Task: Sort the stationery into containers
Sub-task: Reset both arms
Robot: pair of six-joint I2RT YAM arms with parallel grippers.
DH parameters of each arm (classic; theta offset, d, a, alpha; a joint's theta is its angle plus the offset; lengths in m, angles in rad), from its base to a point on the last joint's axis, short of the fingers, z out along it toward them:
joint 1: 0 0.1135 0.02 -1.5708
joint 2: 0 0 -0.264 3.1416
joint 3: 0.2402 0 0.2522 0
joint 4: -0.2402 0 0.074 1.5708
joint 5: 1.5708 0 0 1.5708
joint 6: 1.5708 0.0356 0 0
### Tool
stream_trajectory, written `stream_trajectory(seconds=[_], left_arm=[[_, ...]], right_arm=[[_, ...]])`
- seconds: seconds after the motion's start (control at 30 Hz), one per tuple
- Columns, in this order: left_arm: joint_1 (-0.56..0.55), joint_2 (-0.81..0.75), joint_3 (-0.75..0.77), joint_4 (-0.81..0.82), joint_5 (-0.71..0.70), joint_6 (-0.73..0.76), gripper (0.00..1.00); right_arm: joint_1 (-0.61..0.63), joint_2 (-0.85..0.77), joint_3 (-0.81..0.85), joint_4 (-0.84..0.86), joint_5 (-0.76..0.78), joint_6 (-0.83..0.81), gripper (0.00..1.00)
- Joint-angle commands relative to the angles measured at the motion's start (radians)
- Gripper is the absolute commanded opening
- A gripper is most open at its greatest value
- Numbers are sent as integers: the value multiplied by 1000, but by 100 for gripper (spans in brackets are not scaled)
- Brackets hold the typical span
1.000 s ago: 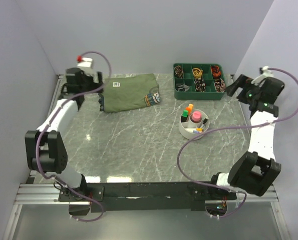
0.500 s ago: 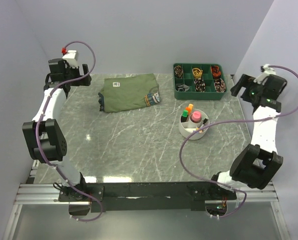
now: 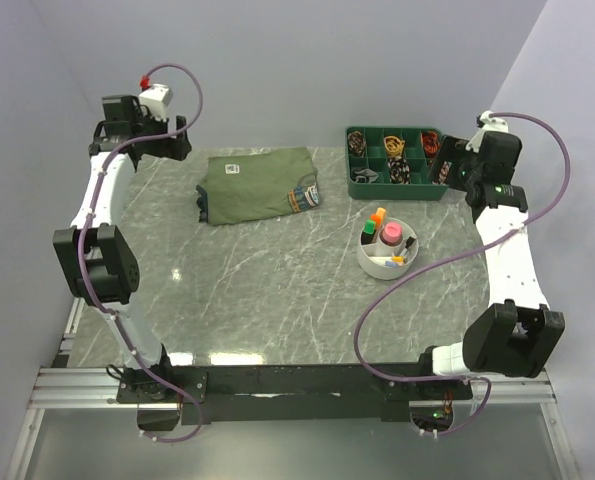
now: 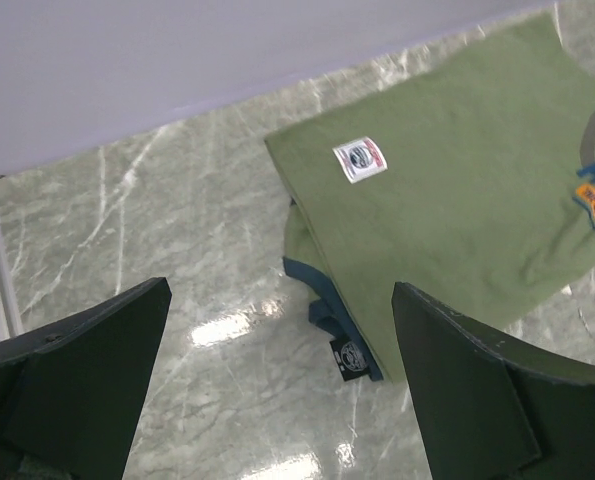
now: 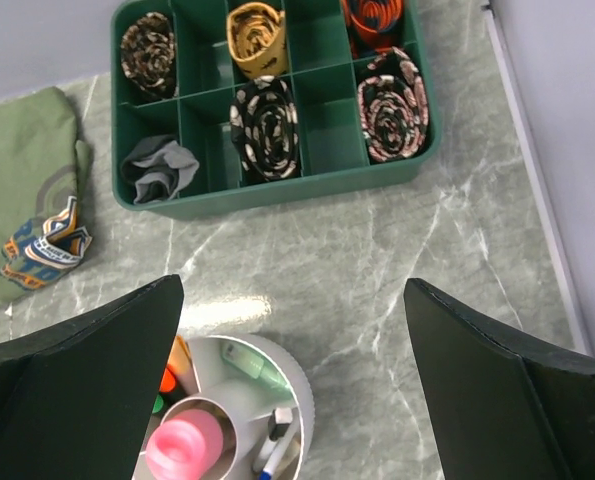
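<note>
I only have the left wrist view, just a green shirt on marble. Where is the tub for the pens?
Observer: The white tub stands right of the middle of the table, just nearer than the dark green tray.
Operator: Anything in it?
Observer: Yes, a pink highlighter in its centre cup, with orange ones and thin pens in the ring around it.
Operator: And the right arm?
Observer: The right gripper hangs in the air by the tray's right end, fingers wide apart, holding nothing.
</note>
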Motion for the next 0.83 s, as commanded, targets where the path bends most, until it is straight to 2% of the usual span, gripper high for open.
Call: stream_trajectory(seconds=[0.0, 0.17, 0.43, 0.8], left_arm=[[-58, -19, -3, -22, -27, 56, 100], [-102, -30, -20, 7, -22, 39, 99], [-101, -41, -16, 33, 5, 2, 100], [-102, -81, -89, 70, 36, -27, 99]], right_arm=[[16, -44, -31, 57, -18, -1, 100], [20, -55, -25, 74, -47, -33, 100], [31, -73, -34, 65, -53, -58, 100], [39, -85, -43, 44, -68, -79, 100]])
